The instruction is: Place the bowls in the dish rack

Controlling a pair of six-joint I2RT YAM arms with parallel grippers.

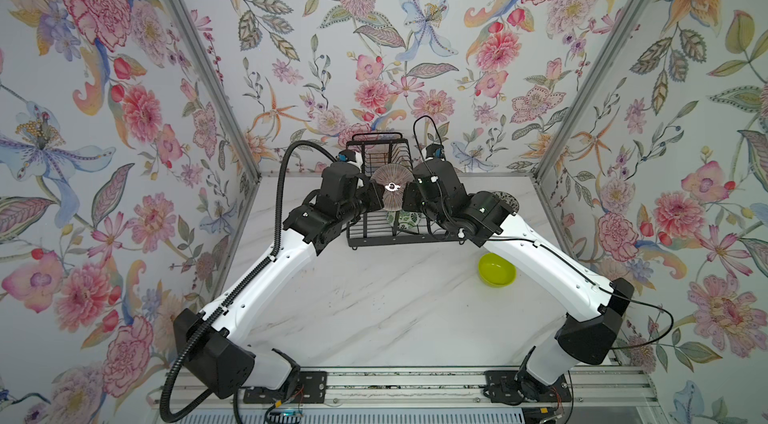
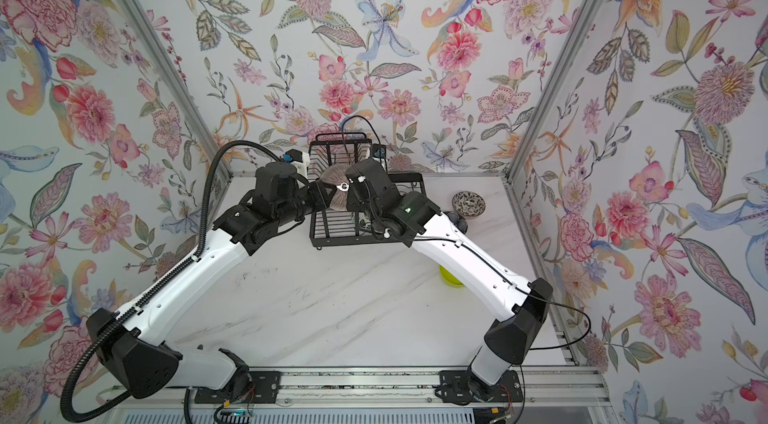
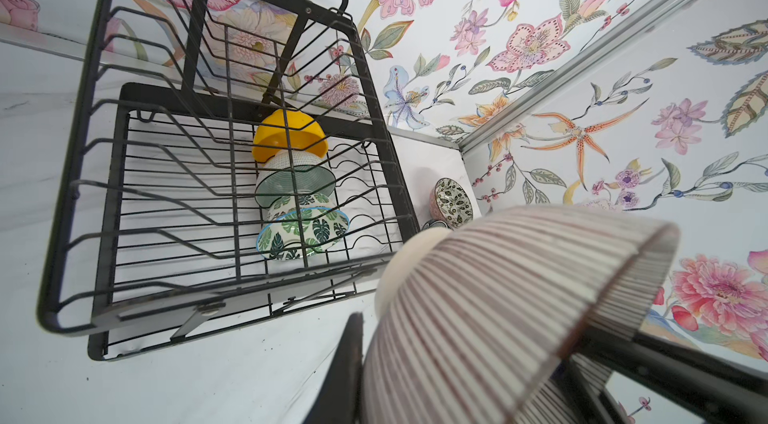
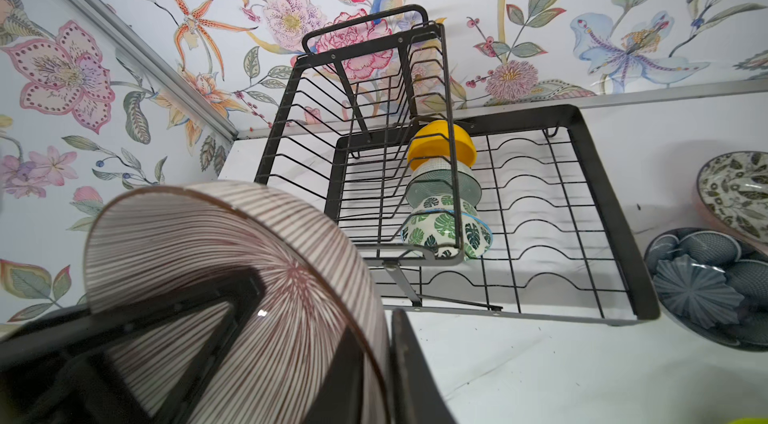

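Note:
The pink-brown ribbed bowl [image 1: 388, 193] [image 2: 332, 176] [image 3: 519, 297] [image 4: 232, 243] hangs on edge above the black wire dish rack [image 1: 365, 235] [image 2: 328, 241] [image 3: 104, 193] [image 4: 615, 214]. My left gripper [image 1: 377, 196] [image 2: 320, 193] [image 3: 374, 343] is shut on its rim from the left. On the opposite side, my right gripper [image 1: 405, 195] [image 2: 351, 193] [image 4: 380, 330] pinches the rim too. In the lower tray a yellow bowl [image 3: 286, 135] [image 4: 440, 143], a pale aqua bowl [image 3: 295, 181] [image 4: 440, 185] and a leaf-print bowl [image 3: 303, 230] [image 4: 444, 230] stand on edge in a row.
A lime green bowl [image 1: 496, 270] [image 2: 449, 276] sits on the marble table under my right forearm. Right of the rack, by the side wall, are a black-and-white patterned bowl [image 2: 468, 202] [image 4: 735, 189] and a dark blue bowl [image 2: 457, 220] [image 4: 706, 280].

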